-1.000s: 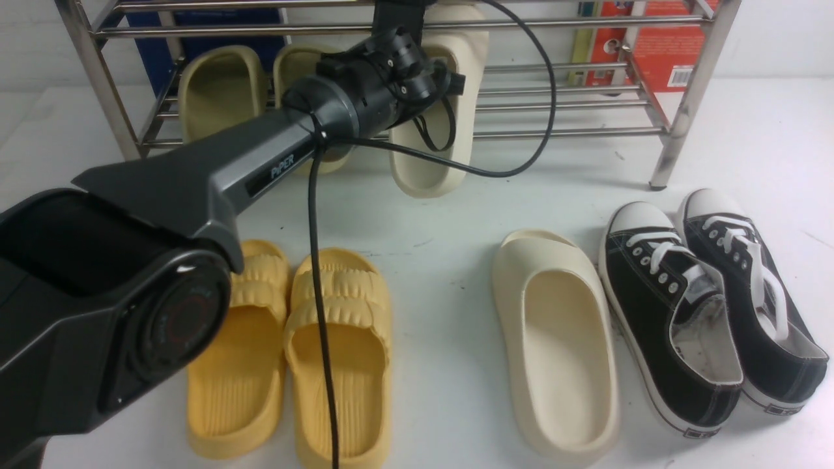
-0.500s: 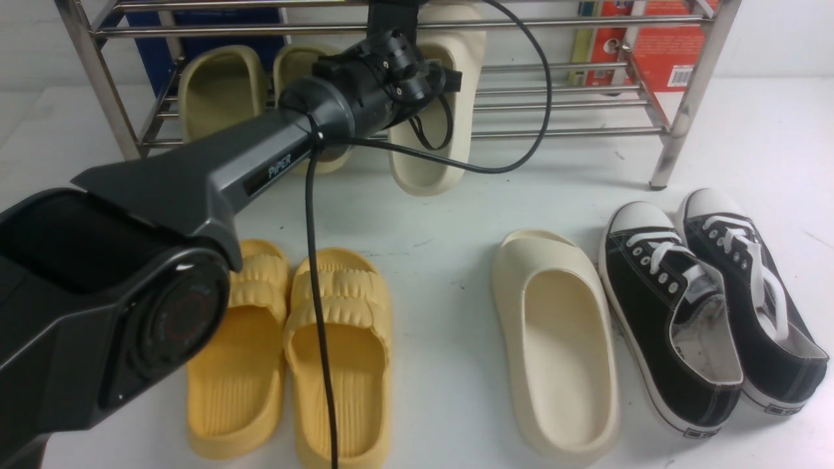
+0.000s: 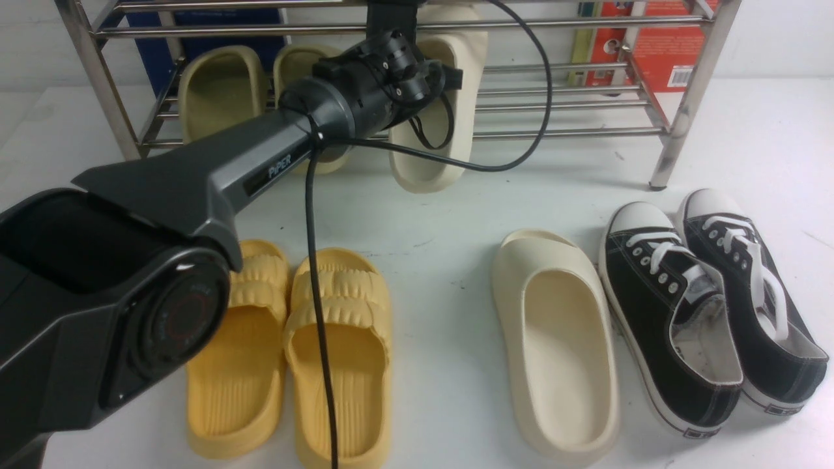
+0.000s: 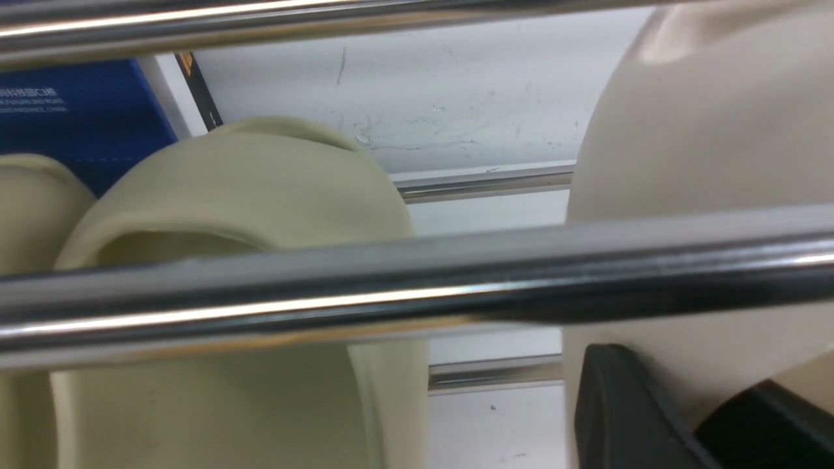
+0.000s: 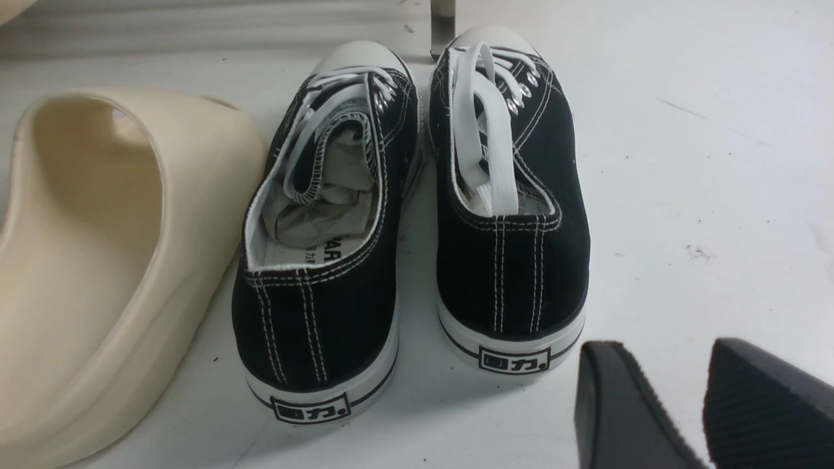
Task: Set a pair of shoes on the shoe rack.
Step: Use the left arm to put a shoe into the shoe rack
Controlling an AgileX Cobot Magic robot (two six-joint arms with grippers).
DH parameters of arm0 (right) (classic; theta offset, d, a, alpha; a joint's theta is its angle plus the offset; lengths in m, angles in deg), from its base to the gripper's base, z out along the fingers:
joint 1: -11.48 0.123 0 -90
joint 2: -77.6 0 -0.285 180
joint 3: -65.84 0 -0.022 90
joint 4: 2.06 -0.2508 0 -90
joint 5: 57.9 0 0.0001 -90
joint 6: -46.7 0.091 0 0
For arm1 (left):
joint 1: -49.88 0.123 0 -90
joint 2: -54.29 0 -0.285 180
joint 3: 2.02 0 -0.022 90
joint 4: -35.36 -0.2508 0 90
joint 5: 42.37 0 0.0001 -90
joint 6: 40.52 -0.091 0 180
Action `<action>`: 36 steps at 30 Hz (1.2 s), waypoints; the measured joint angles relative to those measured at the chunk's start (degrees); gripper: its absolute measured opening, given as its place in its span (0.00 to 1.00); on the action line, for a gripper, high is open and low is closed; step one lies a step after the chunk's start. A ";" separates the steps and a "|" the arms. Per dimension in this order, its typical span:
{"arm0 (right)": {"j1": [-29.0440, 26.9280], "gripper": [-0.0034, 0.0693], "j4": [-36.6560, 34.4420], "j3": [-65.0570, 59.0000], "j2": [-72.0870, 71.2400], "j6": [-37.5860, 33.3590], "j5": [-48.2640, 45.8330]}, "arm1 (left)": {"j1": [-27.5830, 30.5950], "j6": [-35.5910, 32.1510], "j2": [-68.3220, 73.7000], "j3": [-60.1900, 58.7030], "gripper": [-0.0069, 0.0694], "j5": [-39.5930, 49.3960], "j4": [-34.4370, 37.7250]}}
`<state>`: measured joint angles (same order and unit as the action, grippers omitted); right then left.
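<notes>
**Step in hand:** seat the 1st cream slide [image 3: 431, 168] on the shoe rack [image 3: 567, 133].

**Tool state**
- L gripper [image 4: 690, 374]: reaches into the rack, against the slide's outer wall. Its fingers [image 4: 619, 417] lie on the foam. We cannot tell whether they pinch it or only rest there.
- R gripper [image 5: 664, 355]: hangs over the table [image 3: 456, 215] behind the black sneakers [image 3: 704, 306], fingers parted, nothing between them.

**Position**
- The 1st slide lies toe-in on the lower tier, just beside the greenish slides [image 3: 221, 91]. Its heel end hangs out past the front bar.
- The 2nd cream slide [image 3: 554, 339] is on the table, between the yellow slides [image 3: 339, 345] and the sneakers.

**Procedure (our judgement)**
1. Check the sole bears on two bars min. before release. With the heel overhanging, we expect it could tip out, so push it further in if poss.
2. Open gently and back out straight. A bar sits close to the wrist, and the cable [image 3: 521, 150] loops near the heel, so there is a snag risk.
3. Don't nudge the greenish slide alongside.
4. Fetch the 2nd slide next.

**Materials**
- Slides: smooth matt foam, one-piece, rounded, thick-walled. They prob. give under a pinch, so grip the strap or wall.
- Rack: shiny round steel bars, prob. low friction.
- Yellow slides: ribbed.
- Sneakers: canvas, laces, rubber toe caps.
</notes>
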<state>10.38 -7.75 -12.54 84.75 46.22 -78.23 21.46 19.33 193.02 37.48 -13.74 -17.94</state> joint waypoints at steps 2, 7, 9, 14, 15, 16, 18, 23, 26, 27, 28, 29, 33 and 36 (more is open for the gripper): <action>0.00 0.38 0.00 0.00 0.00 0.00 0.00 | 0.00 0.12 0.00 0.00 0.32 0.00 0.00; 0.00 0.38 0.00 0.00 0.00 0.00 0.00 | 0.00 0.12 0.00 0.00 0.41 0.00 0.24; 0.00 0.38 0.00 0.00 0.00 0.00 0.00 | -0.06 0.12 0.00 0.00 0.42 0.21 0.27; 0.00 0.38 0.00 0.00 0.00 0.00 0.00 | -0.32 0.12 -0.29 0.00 0.43 0.27 0.48; 0.00 0.38 0.00 0.00 0.00 0.00 0.00 | -0.37 0.12 -0.61 0.00 0.43 0.27 0.48; 0.00 0.38 0.00 0.00 0.00 0.00 0.00 | -0.37 0.12 -0.62 0.00 0.43 0.33 0.48; 0.00 0.38 0.00 0.00 0.00 0.00 0.00 | -0.49 0.12 -1.24 0.00 0.43 0.39 0.42; 0.00 0.38 -0.06 0.00 0.00 0.00 0.00 | -0.73 0.12 -1.90 0.00 0.43 0.31 -1.07; 0.00 0.38 -0.06 0.00 0.00 0.00 0.00 | -0.73 0.12 -1.77 0.00 0.40 -0.43 -2.12; 0.00 0.38 -0.06 0.00 0.00 0.00 0.00 | -0.73 0.12 -1.72 0.00 0.37 -0.36 -2.18; 0.00 0.38 -0.06 0.00 0.00 0.00 0.00 | -0.73 0.12 -1.72 0.00 0.37 -0.37 -2.18; 0.00 0.38 -0.06 0.00 0.00 0.00 0.00 | -0.73 0.12 -1.72 0.00 0.32 0.34 -2.03; 0.00 0.38 -0.06 0.00 0.00 0.00 0.00 | -0.73 1.95 -1.65 0.00 0.22 3.08 -0.22; 0.00 0.38 -0.06 0.00 0.00 0.00 0.00 | -0.73 2.63 -1.65 0.00 0.22 3.52 1.42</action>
<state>10.38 -7.81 -12.54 84.75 46.22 -78.23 20.73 21.96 191.38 37.48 -10.21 -16.52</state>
